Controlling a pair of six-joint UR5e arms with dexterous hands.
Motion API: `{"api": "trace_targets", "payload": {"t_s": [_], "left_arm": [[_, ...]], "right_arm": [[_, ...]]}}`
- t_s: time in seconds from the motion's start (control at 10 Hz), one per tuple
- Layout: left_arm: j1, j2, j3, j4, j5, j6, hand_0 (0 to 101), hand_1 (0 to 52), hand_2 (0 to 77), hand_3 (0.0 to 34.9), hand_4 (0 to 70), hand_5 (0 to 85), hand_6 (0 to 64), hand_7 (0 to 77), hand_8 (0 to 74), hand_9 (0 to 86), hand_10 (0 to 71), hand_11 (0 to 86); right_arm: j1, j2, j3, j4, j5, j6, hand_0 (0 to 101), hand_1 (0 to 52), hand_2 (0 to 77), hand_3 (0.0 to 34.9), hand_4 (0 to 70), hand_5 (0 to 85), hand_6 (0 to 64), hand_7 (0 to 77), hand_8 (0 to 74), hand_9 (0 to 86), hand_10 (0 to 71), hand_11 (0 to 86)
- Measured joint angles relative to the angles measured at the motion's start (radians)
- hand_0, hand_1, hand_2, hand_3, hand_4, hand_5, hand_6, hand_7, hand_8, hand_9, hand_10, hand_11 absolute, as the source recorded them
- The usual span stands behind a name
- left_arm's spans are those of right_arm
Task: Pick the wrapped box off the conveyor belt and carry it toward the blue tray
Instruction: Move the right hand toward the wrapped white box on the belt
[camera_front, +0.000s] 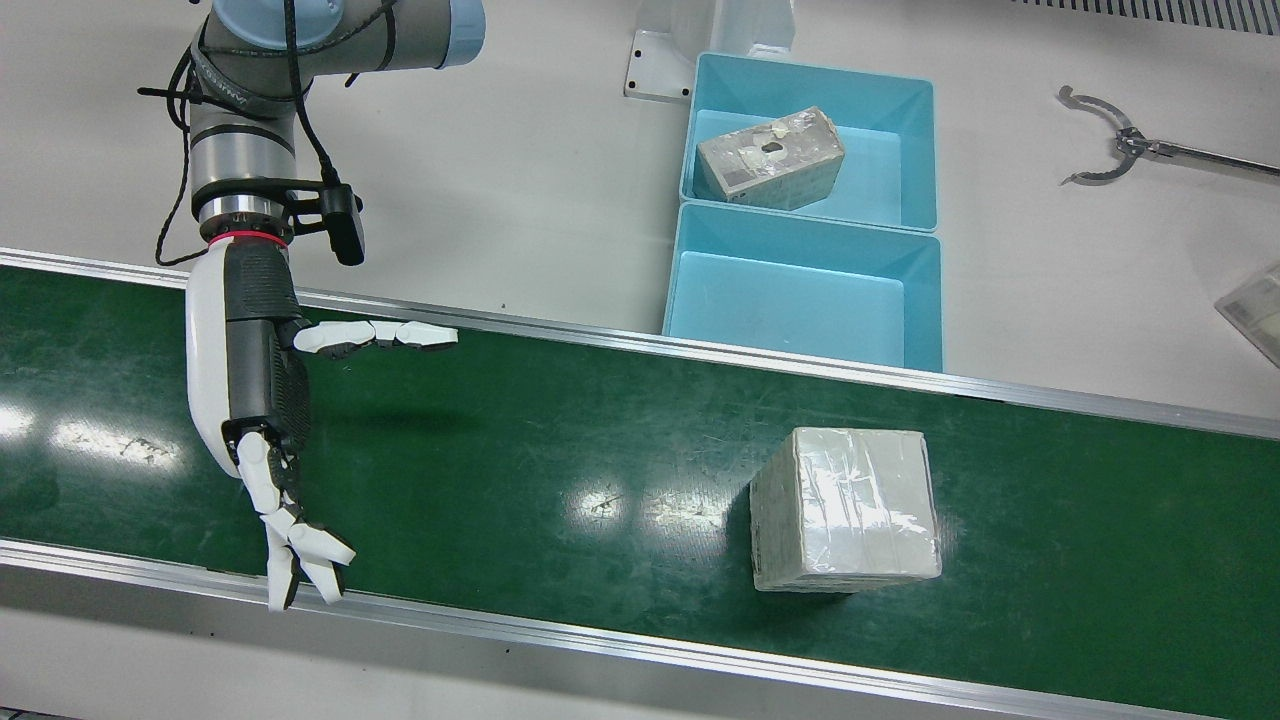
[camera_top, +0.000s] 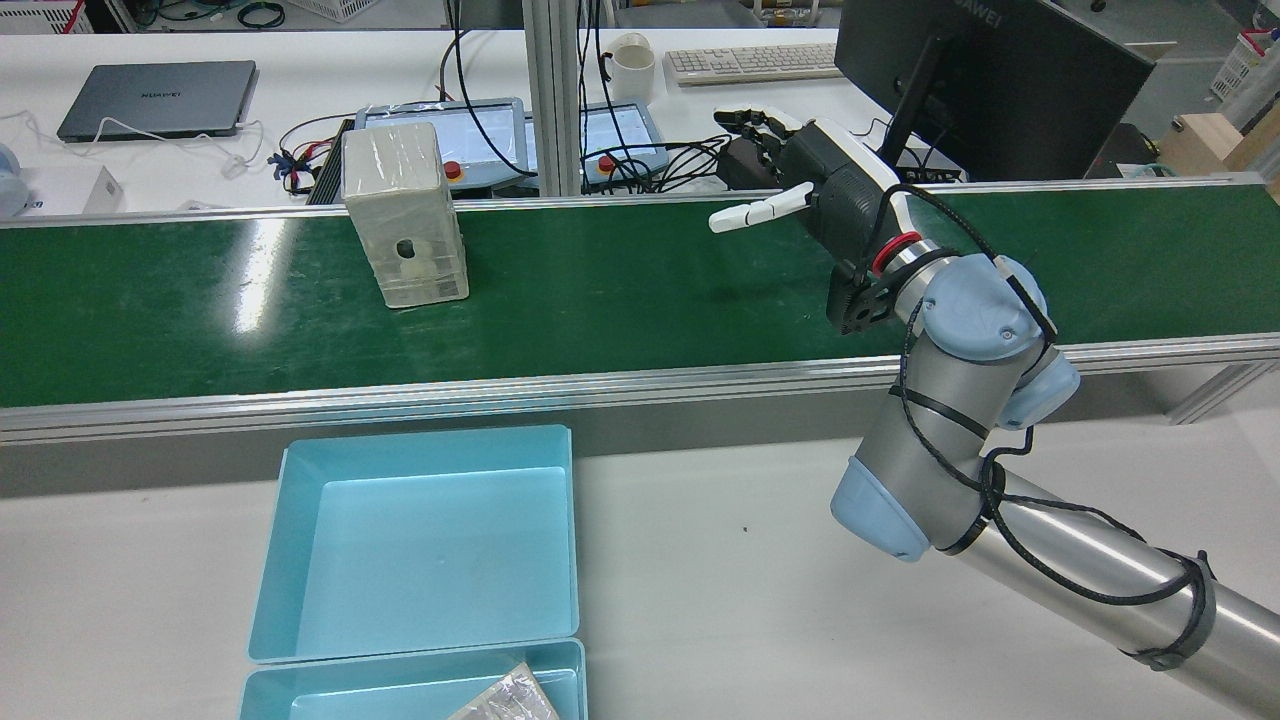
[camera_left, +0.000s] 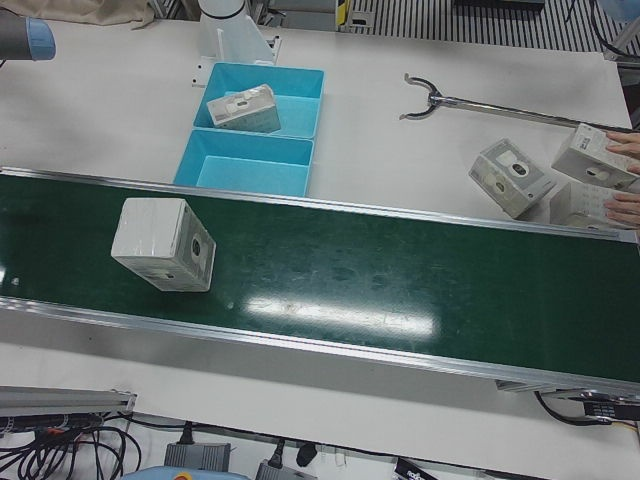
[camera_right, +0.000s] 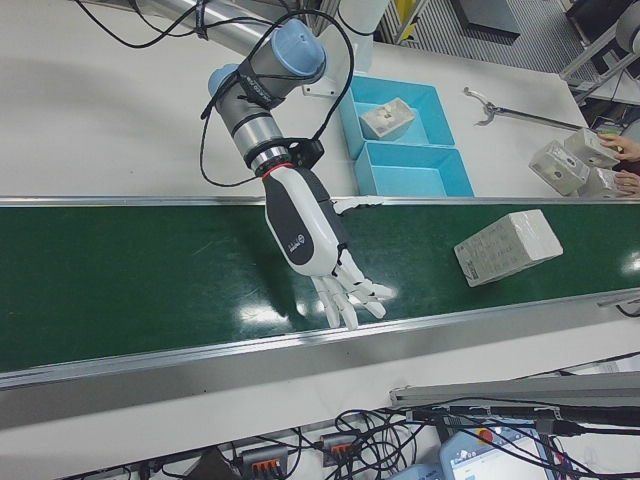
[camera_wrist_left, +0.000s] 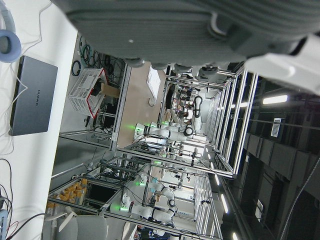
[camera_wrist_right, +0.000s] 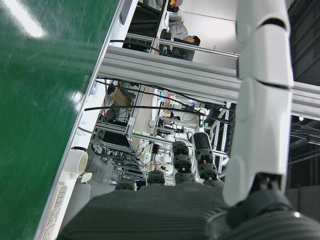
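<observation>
The wrapped box (camera_front: 845, 505) stands on the green conveyor belt (camera_front: 560, 440), pale and sealed in clear film; it also shows in the rear view (camera_top: 405, 215), the left-front view (camera_left: 165, 245) and the right-front view (camera_right: 507, 246). My right hand (camera_front: 255, 400) hovers over the belt well apart from the box, open and empty, with its fingers (camera_front: 300, 570) spread toward the belt's outer rail; it also shows in the rear view (camera_top: 820, 185) and the right-front view (camera_right: 310, 240). Two blue trays (camera_front: 690, 300) sit beside the belt. My left hand (camera_wrist_left: 175, 30) shows its palm, fingertips and part of its thumb.
The farther blue tray holds another wrapped box (camera_front: 770, 158). A metal grabber tool (camera_front: 1110, 150) lies on the white table. Several more wrapped boxes (camera_left: 510, 178) and a person's hands (camera_left: 620, 205) are at the table's far end. Aluminium rails (camera_front: 640, 345) border the belt.
</observation>
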Motion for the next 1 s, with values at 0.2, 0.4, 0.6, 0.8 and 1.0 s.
{"api": "trace_targets", "payload": {"t_s": [0.2, 0.4, 0.6, 0.8, 1.0], "left_arm": [[0.0, 0.0, 0.0, 0.0, 0.0, 0.0, 0, 0.0, 0.5, 0.0, 0.0, 1.1, 0.0, 0.0, 0.5, 0.0, 0.5, 0.5], [0.0, 0.0, 0.0, 0.0, 0.0, 0.0, 0, 0.0, 0.5, 0.0, 0.0, 0.5, 0.0, 0.0, 0.5, 0.0, 0.5, 0.5], [0.0, 0.0, 0.0, 0.0, 0.0, 0.0, 0, 0.0, 0.5, 0.0, 0.0, 0.5, 0.0, 0.0, 0.5, 0.0, 0.0, 0.5], [0.0, 0.0, 0.0, 0.0, 0.0, 0.0, 0, 0.0, 0.5, 0.0, 0.0, 1.1, 0.0, 0.5, 0.5, 0.0, 0.5, 0.5], [0.0, 0.0, 0.0, 0.0, 0.0, 0.0, 0, 0.0, 0.5, 0.0, 0.0, 1.1, 0.0, 0.5, 0.5, 0.0, 0.0, 0.5]], "right_arm": [[-0.001, 0.001, -0.013, 0.002, 0.0, 0.003, 48, 13.6, 10.9, 5.8, 4.4, 24.5, 4.9, 3.8, 2.2, 1.6, 0.0, 1.1], [-0.001, 0.001, -0.02, 0.019, 0.0, 0.002, 47, 13.6, 10.9, 6.2, 4.4, 24.5, 4.9, 3.8, 2.2, 1.6, 0.0, 1.1], [-0.003, 0.001, -0.022, 0.031, -0.001, 0.0, 48, 13.6, 10.4, 5.7, 3.8, 24.5, 4.9, 3.8, 0.5, 1.6, 0.0, 1.1], [-0.006, 0.001, -0.022, 0.034, -0.001, -0.001, 46, 12.5, 9.8, 5.2, 3.3, 23.5, 4.4, 3.8, 0.0, 1.6, 0.0, 1.1], [-0.008, 0.001, -0.022, 0.035, -0.001, -0.002, 46, 12.5, 10.4, 6.2, 3.3, 23.5, 4.4, 3.8, 0.5, 1.6, 0.0, 1.1]]}}
